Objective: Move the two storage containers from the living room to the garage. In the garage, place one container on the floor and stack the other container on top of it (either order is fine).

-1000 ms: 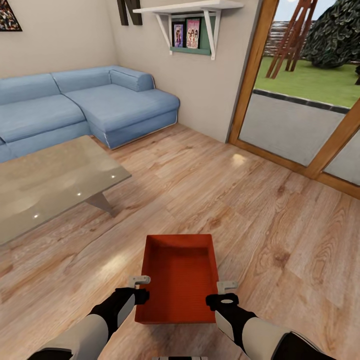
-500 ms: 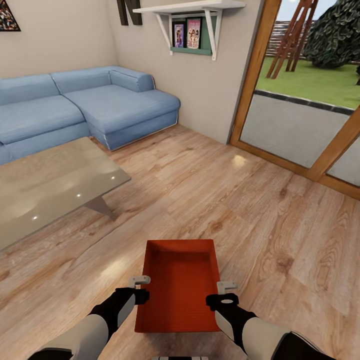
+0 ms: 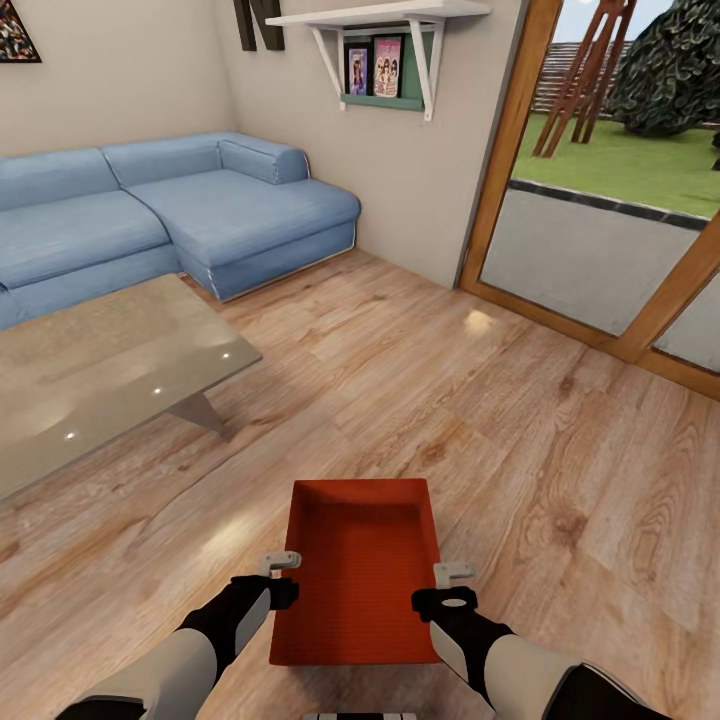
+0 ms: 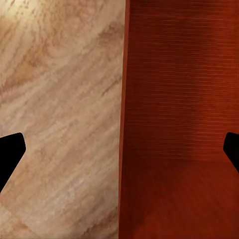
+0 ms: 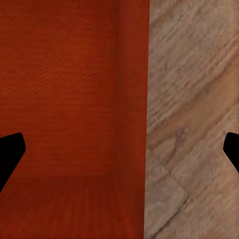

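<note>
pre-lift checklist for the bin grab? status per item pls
1. Left gripper astride the storage container wall: ok, in the left wrist view the wall runs between the open fingers.
2. Right gripper astride the opposite wall: ok, right wrist view shows the same.
3. Fingers closed on the walls: not ok, both wide open.
4. Container empty: ok.
5. Container level on the wood floor: ok.
6. Glass table clear of the container: ok, well apart.

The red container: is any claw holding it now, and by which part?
Nothing is gripped: the left claw and right claw each straddle a side wall of the container, open.
</note>
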Robot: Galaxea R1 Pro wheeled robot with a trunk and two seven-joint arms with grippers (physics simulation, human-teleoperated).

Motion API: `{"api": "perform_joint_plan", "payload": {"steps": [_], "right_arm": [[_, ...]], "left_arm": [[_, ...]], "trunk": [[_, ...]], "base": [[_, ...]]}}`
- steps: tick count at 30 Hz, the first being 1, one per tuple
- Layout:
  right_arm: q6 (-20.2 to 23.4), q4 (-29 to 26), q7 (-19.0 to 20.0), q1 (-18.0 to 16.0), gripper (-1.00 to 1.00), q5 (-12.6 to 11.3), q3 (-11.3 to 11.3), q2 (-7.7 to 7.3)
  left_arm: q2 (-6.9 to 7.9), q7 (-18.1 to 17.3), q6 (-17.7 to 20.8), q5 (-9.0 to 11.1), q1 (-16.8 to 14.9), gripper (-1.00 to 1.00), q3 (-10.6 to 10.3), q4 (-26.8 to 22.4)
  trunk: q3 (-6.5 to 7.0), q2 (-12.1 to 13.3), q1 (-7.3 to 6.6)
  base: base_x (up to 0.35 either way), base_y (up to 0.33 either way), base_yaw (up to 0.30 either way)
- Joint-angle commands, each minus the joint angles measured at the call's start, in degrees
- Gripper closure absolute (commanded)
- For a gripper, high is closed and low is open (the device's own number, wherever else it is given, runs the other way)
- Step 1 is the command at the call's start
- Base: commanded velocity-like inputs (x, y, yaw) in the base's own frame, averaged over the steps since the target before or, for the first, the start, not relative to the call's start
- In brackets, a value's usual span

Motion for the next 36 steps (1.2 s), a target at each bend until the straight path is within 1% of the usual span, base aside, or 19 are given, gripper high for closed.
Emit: {"api": "perform_joint_plan", "payload": {"steps": [1,15,25,28,36], "right_arm": [[0.0,0.0,-0.2,0.0,-1.0,-0.5,0.5,0.0],[0.0,0.0,-0.2,0.0,-1.0,-0.5,0.4,-0.08],[0.2,0.0,-0.2,0.0,-1.0,-0.5,0.5,-0.1],[0.6,0.0,-0.1,0.0,-1.0,-0.5,0.6,-0.42],[0.7,0.0,0.0,0.0,-1.0,-0.5,1.0,-0.79]], "left_arm": [[0.0,0.3,0.3,0.5,0.0,-1.0,-0.1,-0.1],[-0.35,0.2,0.1,0.6,0.0,-1.0,-0.1,0.0],[-0.36,0.2,0.1,0.6,0.0,-1.0,-0.1,0.0],[-0.36,0.2,0.0,0.6,0.0,-1.0,-0.1,0.0],[-0.36,0.2,-0.2,0.6,0.0,-1.0,-0.1,0.0]], "trunk": [[-0.04,0.0,-0.01],[-0.04,0.0,-0.01],[-1.83,-4.0,2.19],[-2.37,-5.2,2.85],[-2.37,-5.2,2.85]], "base": [[0.0,0.0,0.0],[0.0,0.0,0.0],[0.0,0.0,0.0],[0.0,0.0,0.0],[0.0,0.0,0.0]]}}
